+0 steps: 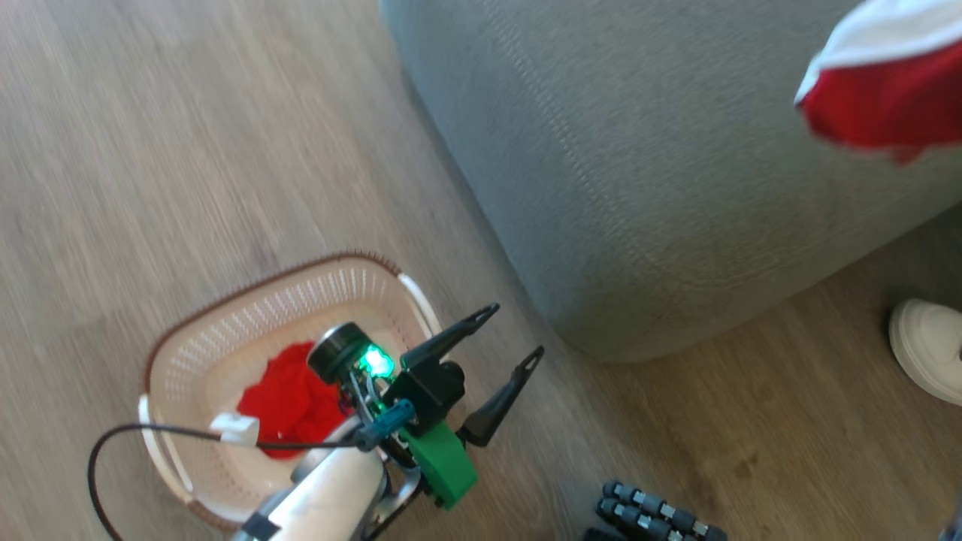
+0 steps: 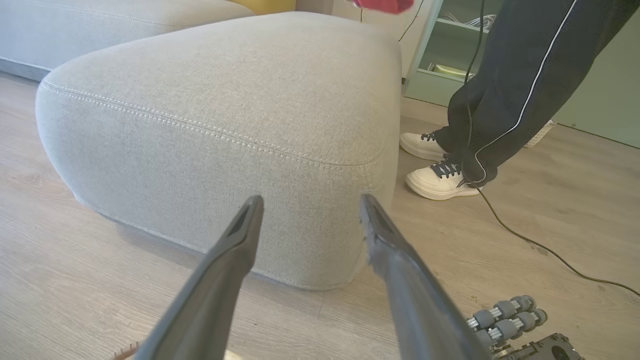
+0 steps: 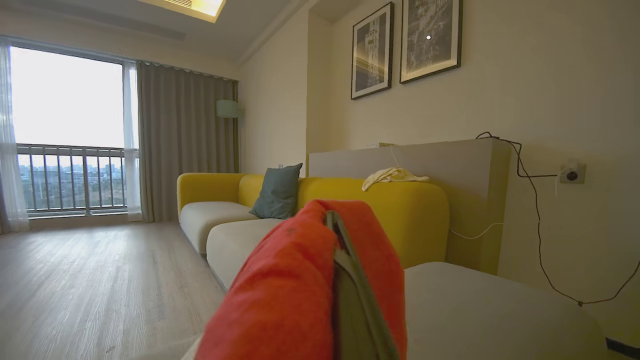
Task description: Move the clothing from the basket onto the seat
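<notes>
The cream basket (image 1: 188, 353) stands on the floor at lower left with the plain red garment (image 1: 289, 402) lying in it. My left gripper (image 1: 511, 334) hangs open and empty just right of the basket's rim, and its fingers (image 2: 240, 240) point at the side of the grey-green seat (image 1: 639, 150). The red garment with white trim (image 1: 887, 98) hangs above the seat's far right part. In the right wrist view this garment (image 3: 285, 290) is draped over my right gripper (image 3: 332, 220), which is shut on it above the seat (image 3: 480, 310).
A person in dark trousers (image 2: 505, 85) and white shoes (image 2: 437, 182) stands by the seat's right corner, the shoe (image 1: 928, 349) close to it. A black cable (image 2: 525, 240) trails across the wooden floor. The robot's base rollers (image 1: 650, 518) sit at the bottom. A yellow sofa (image 3: 395, 210) lies beyond.
</notes>
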Available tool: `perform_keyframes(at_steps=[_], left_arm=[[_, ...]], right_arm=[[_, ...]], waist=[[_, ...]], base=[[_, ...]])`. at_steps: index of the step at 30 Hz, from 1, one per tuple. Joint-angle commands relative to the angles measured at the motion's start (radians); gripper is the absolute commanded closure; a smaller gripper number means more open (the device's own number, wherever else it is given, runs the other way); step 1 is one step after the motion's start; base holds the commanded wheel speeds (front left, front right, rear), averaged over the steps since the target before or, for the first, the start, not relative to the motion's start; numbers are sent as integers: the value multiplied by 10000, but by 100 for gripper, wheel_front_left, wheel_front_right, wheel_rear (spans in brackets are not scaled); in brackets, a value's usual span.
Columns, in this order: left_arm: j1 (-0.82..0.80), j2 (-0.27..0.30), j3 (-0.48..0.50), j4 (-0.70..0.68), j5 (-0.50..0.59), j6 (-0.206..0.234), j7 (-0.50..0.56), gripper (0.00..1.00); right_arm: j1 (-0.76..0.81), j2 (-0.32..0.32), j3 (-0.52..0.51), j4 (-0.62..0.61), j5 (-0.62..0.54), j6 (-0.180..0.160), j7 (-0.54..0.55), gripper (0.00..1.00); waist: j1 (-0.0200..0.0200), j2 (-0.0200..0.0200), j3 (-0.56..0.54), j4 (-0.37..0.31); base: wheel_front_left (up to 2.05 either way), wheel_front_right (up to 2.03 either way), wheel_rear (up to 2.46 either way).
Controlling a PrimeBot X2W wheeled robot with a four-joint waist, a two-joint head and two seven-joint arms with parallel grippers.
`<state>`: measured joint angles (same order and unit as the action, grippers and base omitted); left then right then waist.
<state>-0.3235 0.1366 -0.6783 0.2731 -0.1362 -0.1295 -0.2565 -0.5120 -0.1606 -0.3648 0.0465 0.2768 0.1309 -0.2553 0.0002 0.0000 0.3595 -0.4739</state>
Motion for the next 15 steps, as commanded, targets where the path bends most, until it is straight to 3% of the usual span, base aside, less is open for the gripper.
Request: perform_keyframes(at_steps=[1,8,15], left_arm=[[-394,148,114,-353,80,-11,-53,0],[-1021,607,-17,-490,155,-11,-53,0],[-1526,806,233,-666,333,-11,-53,0]], right_arm=[[-729,-420,82,-161,24,-2,-65,100],[-2658,-1528,-108,723,-290,-2,-65,100],[-3924,-2151,-375,2368,-800,-2,-65,100]], waist=[[-2,0,685,321],[-2,0,1819,845],[-2,0,2567,1412]], base=[[0,0,0],[0,0,0],[0,0,0]])
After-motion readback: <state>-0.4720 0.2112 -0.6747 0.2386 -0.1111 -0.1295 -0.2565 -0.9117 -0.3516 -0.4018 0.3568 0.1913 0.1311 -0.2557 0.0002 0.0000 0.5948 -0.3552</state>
